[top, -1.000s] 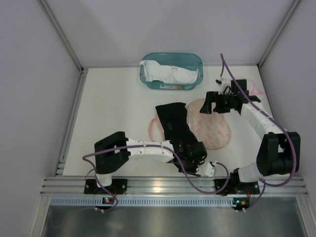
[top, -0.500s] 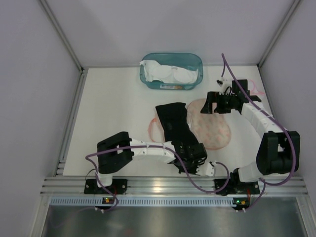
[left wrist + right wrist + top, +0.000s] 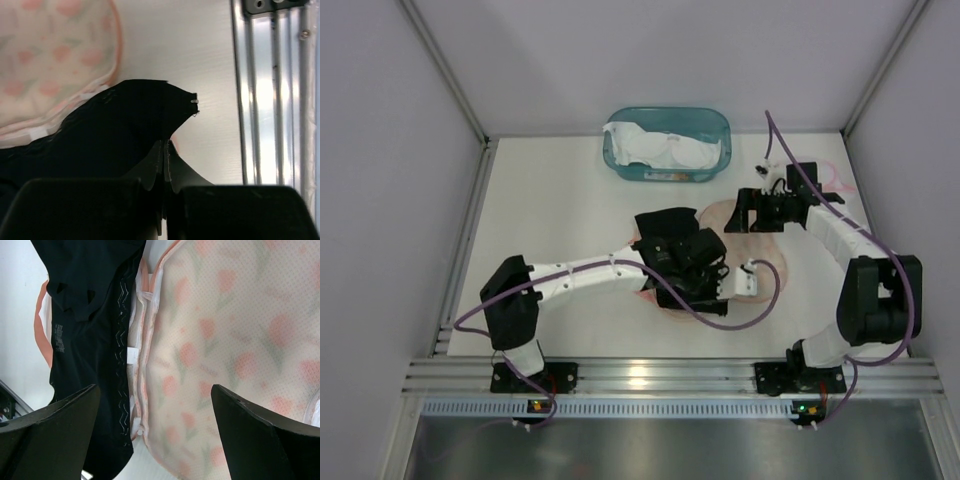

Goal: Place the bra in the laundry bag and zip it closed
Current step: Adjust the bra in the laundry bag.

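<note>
Now left gripper (image 3: 165,150), pinched tight on black bra (image 3: 110,130) edge, has swung inward from near table edge, dragging bra toward laundry bag (image 3: 765,262). Bra bunches at bag's open side, not yet tucked in. Farther off, right gripper (image 3: 761,208) hovers wide open above bag, holding nothing.

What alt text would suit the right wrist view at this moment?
The right gripper hangs open above a pink-flowered mesh laundry bag, whose orange-trimmed zip edge runs down the middle. A black bra lies along that edge on the left, with white table beyond.
</note>
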Controlling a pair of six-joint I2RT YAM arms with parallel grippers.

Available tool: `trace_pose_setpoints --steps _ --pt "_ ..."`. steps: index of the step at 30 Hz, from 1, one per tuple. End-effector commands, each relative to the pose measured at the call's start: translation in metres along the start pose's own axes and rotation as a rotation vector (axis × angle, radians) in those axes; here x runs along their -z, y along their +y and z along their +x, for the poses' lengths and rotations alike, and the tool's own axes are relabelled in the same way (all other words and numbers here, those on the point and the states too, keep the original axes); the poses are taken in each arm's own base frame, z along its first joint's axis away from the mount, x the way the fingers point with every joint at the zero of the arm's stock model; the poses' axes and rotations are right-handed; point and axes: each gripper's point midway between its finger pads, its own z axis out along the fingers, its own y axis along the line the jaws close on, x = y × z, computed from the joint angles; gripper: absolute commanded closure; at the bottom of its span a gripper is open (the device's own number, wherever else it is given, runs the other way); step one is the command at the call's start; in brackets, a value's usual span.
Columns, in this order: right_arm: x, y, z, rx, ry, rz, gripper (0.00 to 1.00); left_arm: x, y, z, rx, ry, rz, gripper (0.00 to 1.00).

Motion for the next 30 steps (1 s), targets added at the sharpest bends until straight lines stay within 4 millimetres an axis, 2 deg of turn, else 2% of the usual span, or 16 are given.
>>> trace_pose_setpoints --steps 1,2,5,8,19,30 --pt "0.001 0.004 -0.015 0.023 -0.030 -0.033 0.06 0.022 0.030 -0.009 0.085 -0.063 -0.017 1.00" --pt "0.001 0.003 -0.014 0.020 -0.027 -0.035 0.07 0.026 0.046 -0.002 0.124 -0.069 -0.032 1.00" --pt "-0.002 0.003 -0.012 0.016 -0.018 -0.040 0.07 0.027 0.071 0.011 0.176 -0.063 -0.056 1.00" --pt "-0.004 0.003 -0.011 0.010 -0.005 -0.047 0.08 0.024 0.082 0.026 0.212 -0.046 -0.056 1.00" --pt "-0.011 0.008 -0.001 0.024 0.033 -0.080 0.10 0.009 0.103 0.078 0.359 0.020 -0.061 1.00" --pt "-0.012 0.019 0.010 0.062 0.068 -0.120 0.13 -0.001 0.120 0.098 0.400 0.055 -0.125 1.00"
